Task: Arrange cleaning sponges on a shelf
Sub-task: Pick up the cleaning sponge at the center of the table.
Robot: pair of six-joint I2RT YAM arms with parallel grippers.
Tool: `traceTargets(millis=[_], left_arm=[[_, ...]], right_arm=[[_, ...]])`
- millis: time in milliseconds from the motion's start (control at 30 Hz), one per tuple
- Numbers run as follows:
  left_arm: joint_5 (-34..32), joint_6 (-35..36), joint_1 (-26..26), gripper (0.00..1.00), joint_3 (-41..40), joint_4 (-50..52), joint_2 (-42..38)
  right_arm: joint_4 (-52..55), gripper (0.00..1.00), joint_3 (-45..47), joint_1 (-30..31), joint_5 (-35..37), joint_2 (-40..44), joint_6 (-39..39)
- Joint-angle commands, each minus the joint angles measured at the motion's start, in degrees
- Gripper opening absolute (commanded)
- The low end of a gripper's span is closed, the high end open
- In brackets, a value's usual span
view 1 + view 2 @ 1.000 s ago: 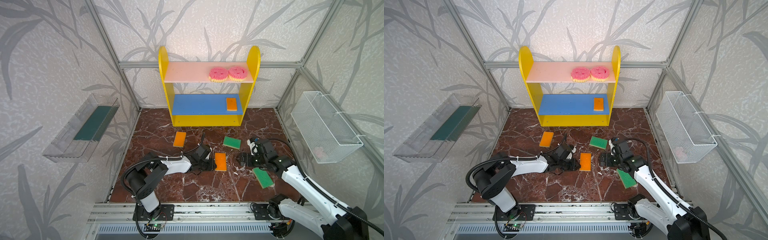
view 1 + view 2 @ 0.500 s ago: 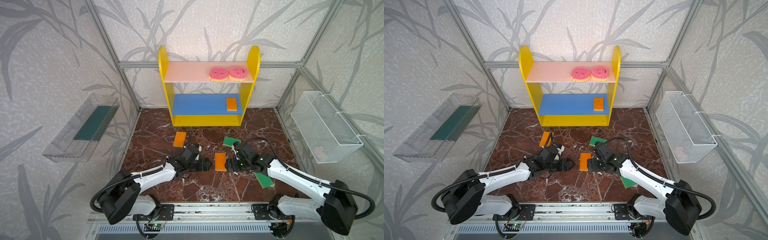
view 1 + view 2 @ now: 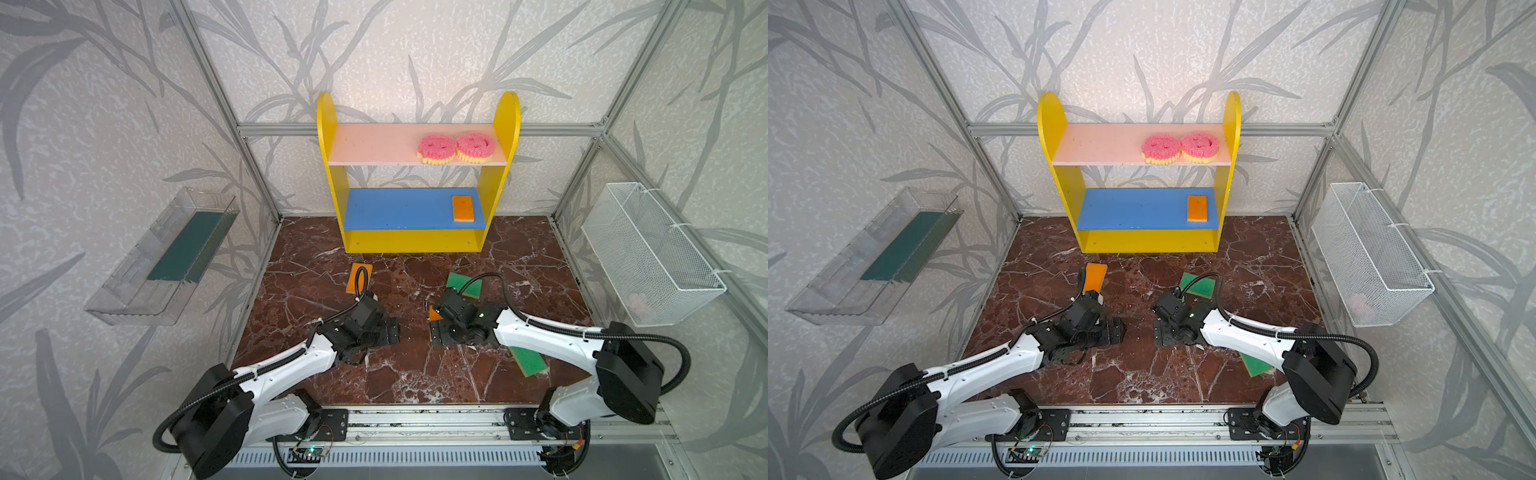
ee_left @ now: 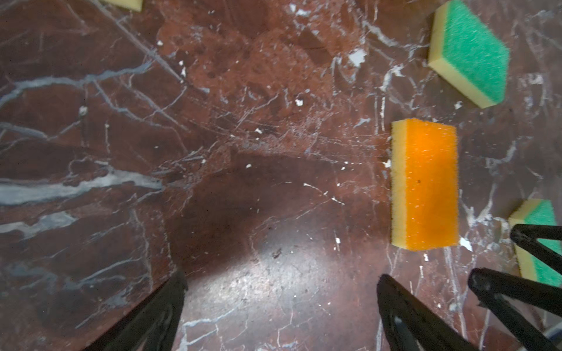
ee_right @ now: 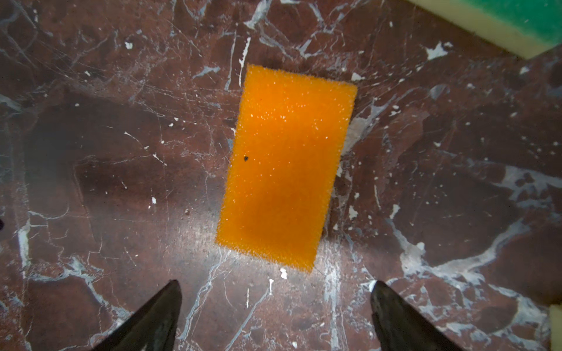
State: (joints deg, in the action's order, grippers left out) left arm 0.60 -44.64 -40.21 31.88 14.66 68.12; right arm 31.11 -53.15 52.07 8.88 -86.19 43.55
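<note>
The shelf [image 3: 415, 243] stands at the back. Two pink round sponges [image 3: 436, 148] [image 3: 476, 145] lie on its upper board, and an orange sponge [image 3: 462, 208] lies on the blue board. On the floor lie an orange sponge [image 3: 358, 286], a green sponge [image 3: 463, 284] and a green sponge [image 3: 528, 360] partly under my right arm. Another orange sponge [image 5: 286, 164] lies flat on the floor. My right gripper [image 5: 275, 288] hovers open just above it and hides most of it in both top views. My left gripper [image 4: 281, 282] is open over bare floor, left of that sponge [image 4: 424, 182].
A clear tray [image 3: 166, 266] with a dark green liner hangs on the left wall. A white wire basket [image 3: 652, 257] hangs on the right wall. The two grippers [image 3: 1117, 330] [image 3: 1160, 334] face each other closely at mid-floor. The right fingertips [image 4: 523, 235] show in the left wrist view.
My left gripper has opened and drawn back to the left, away from the orange floor sponge. My right gripper has moved left until it stands over that sponge.
</note>
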Motion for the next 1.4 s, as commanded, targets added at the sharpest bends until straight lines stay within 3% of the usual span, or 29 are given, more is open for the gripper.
traceTargets(millis=[0,100,700,1367], left_arm=[[-0.27,0.07,0.28,0.99,1.52,3.31,1.49],[1.62,2.60,0.22,0.99,1.02,2.39,1.55],[-4.04,3.16,0.39,0.99,-4.98,0.92,-5.53],[-2.24,2.72,0.48,0.99,-5.32,-0.59,-5.36]], right_arm=[[0.14,0.95,-1.31,0.87,2.47,-1.61,2.32],[-0.09,0.95,-1.39,1.25,2.70,-3.28,2.77],[-1.14,0.94,-3.89,2.50,3.48,-11.28,3.74],[-1.17,0.65,-1.99,2.75,3.55,-12.81,2.20]])
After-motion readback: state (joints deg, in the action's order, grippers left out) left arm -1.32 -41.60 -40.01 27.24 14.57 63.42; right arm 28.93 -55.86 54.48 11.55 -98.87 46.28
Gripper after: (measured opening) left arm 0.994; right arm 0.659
